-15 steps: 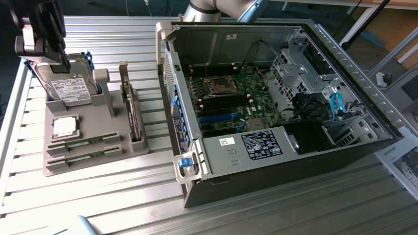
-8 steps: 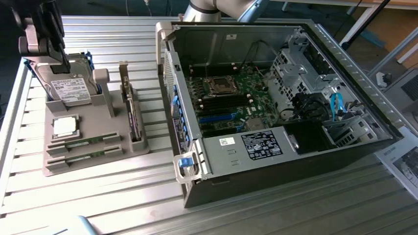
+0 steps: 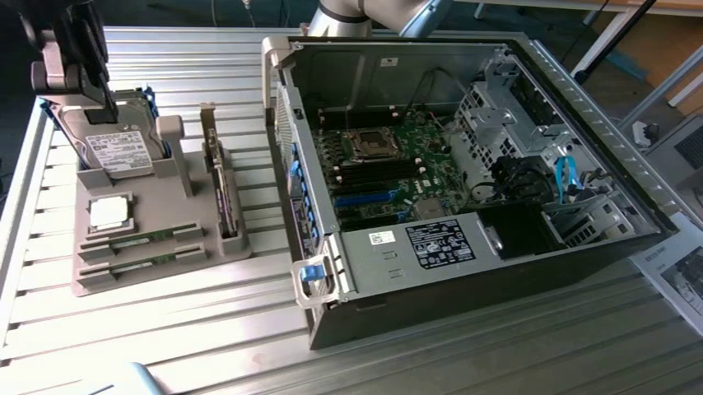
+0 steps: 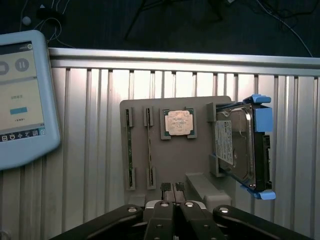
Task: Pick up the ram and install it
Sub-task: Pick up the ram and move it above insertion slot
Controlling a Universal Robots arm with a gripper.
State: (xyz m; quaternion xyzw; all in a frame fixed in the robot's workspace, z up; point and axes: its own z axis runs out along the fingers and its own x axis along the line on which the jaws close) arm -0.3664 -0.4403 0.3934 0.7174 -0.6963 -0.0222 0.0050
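Both thin green ram sticks lie in the grey plastic holder; none is installed. The black end effector hangs above, pinched shut, empty.

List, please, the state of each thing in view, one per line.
ram, two sticks lying in holder slots
processor, flat in its recess
hard drive, standing on edge in holder
expansion card, upright in holder
computer case, open, inside exposed
tablet, screen lit
jaws, shut, empty
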